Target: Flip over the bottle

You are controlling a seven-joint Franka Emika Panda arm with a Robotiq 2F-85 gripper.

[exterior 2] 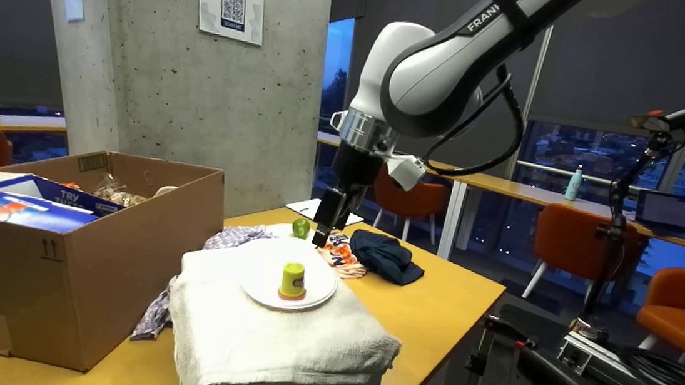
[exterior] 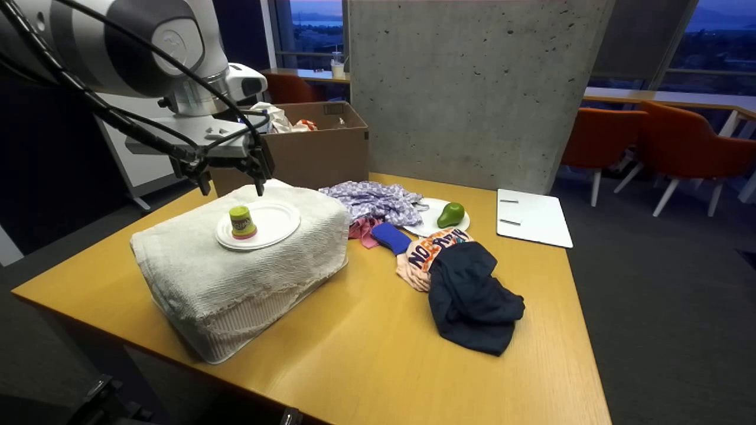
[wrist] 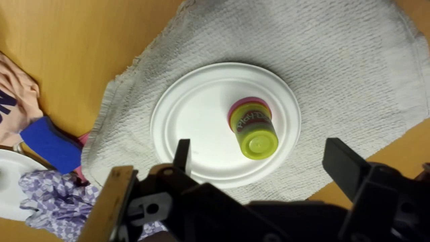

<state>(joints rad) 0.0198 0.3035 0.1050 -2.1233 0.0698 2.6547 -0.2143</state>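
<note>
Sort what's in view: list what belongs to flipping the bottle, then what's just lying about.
For the job:
yellow-green bottle, standing pink end down on a white plate
open gripper, holding nothing

Just lying about:
green fruit-like item
second plate
blue block
purple-and-white cloth
peach printed cloth
dark cloth
cardboard box
white board
</note>
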